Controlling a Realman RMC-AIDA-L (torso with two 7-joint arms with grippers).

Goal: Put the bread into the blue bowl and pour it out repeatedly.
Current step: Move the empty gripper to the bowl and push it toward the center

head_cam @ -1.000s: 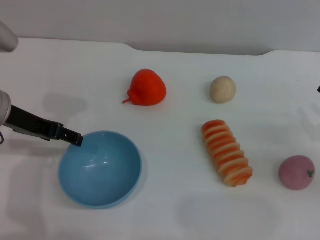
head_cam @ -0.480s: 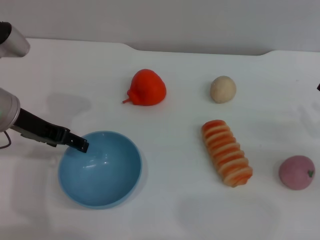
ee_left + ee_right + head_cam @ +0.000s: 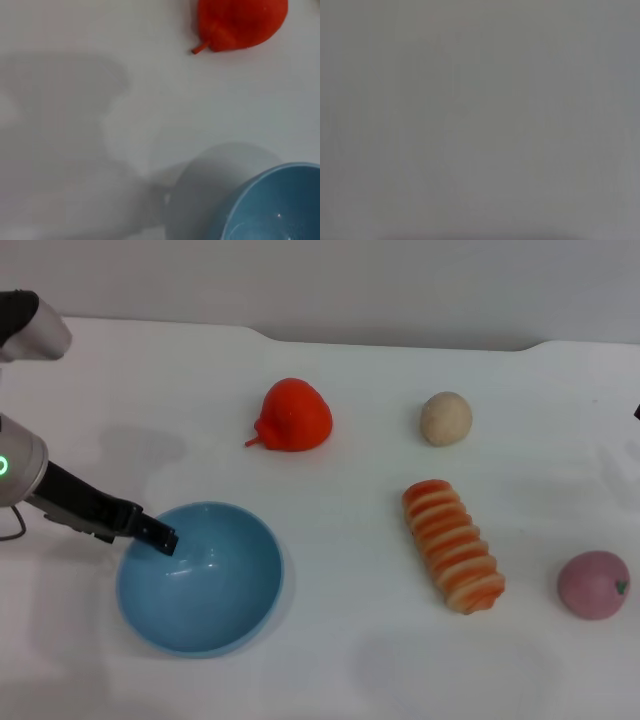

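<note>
Reaching the blue bowl's rim, left end effector; bread well apart.

No readable text, labels, brands or numbers for you in any view. Nothing is printed on the blue bowl, the bread or the tabletop. The only sign-like mark is a small green ring light on the left arm's housing at the edge of the head view; you can't read any character in it. The right wrist view is plain grey with no marks to read.
</note>
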